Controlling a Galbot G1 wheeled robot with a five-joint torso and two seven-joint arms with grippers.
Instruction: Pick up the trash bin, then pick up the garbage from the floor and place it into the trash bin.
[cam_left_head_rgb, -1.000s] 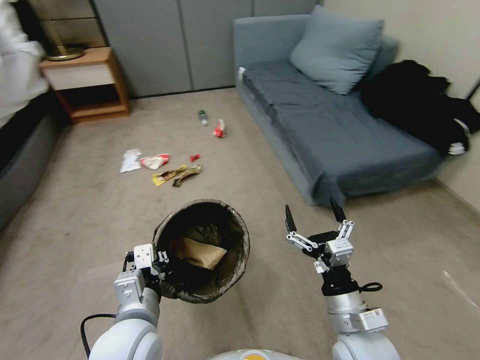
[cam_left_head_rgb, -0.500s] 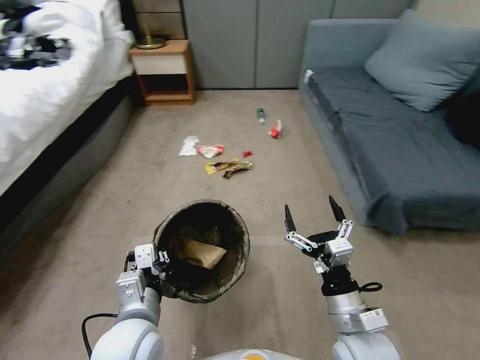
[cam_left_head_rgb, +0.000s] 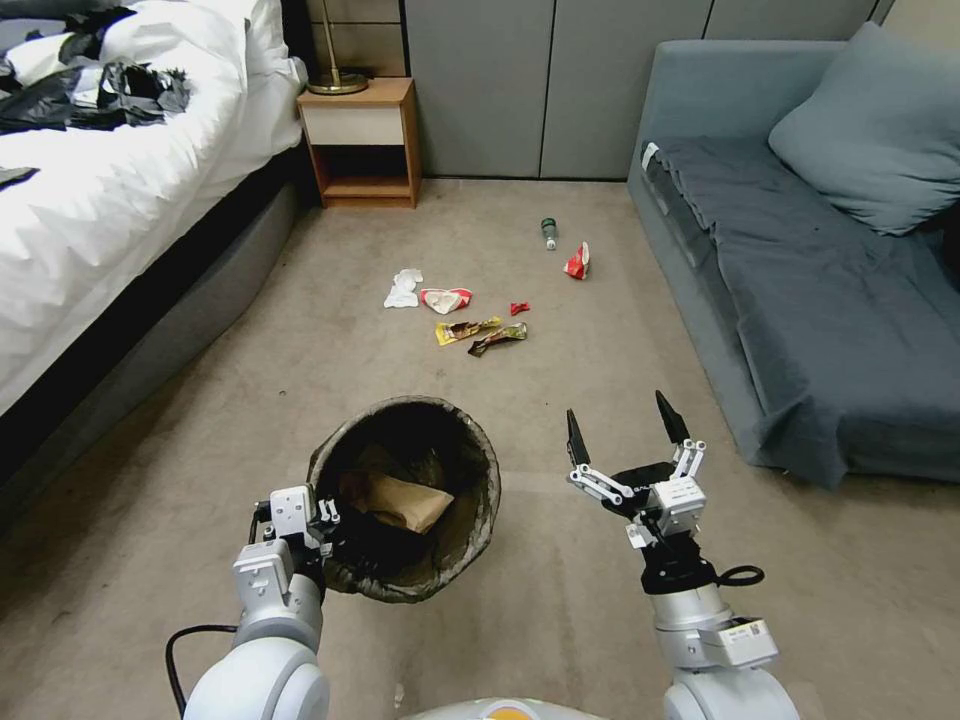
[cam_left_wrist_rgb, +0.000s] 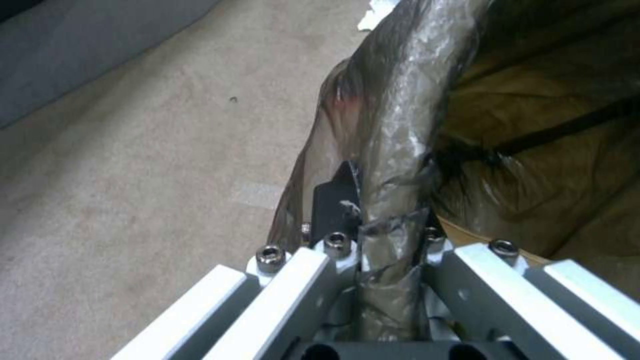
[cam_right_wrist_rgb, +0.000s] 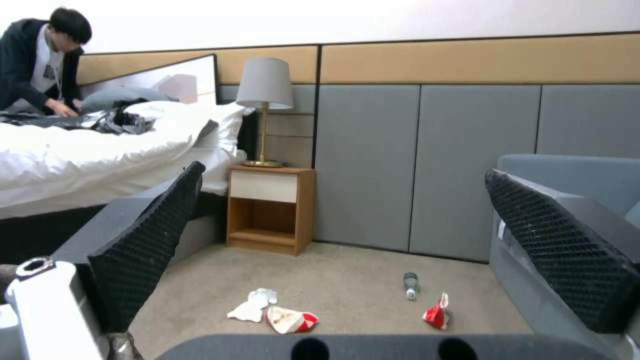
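Note:
The trash bin (cam_left_head_rgb: 470, 505), lined with a dark bag, hangs low in front of me with a crumpled brown paper bag (cam_left_head_rgb: 395, 500) inside. My left gripper (cam_left_head_rgb: 322, 528) is shut on the bin's left rim (cam_left_wrist_rgb: 393, 125); the black pad (cam_left_wrist_rgb: 333, 195) presses the bag. To the bin's right my right gripper (cam_left_head_rgb: 620, 432) stands open and empty, its fingers (cam_right_wrist_rgb: 147, 245) wide apart. The garbage lies ahead on the carpet: a white tissue (cam_left_head_rgb: 403, 289), a red-white wrapper (cam_left_head_rgb: 446, 299), a yellow wrapper (cam_left_head_rgb: 466, 329), a green-capped bottle (cam_left_head_rgb: 549, 232) and a red wrapper (cam_left_head_rgb: 577, 262).
A white bed (cam_left_head_rgb: 110, 200) with grey-black bags runs along the left. A wooden nightstand (cam_left_head_rgb: 360, 140) stands at the back wall. A blue-grey sofa (cam_left_head_rgb: 800, 280) lines the right. Open carpet lies between me and the litter.
The head camera has swung left: the bed has come into view and the sofa has slid right. Both arms hold the same pose, with the bin still gripped.

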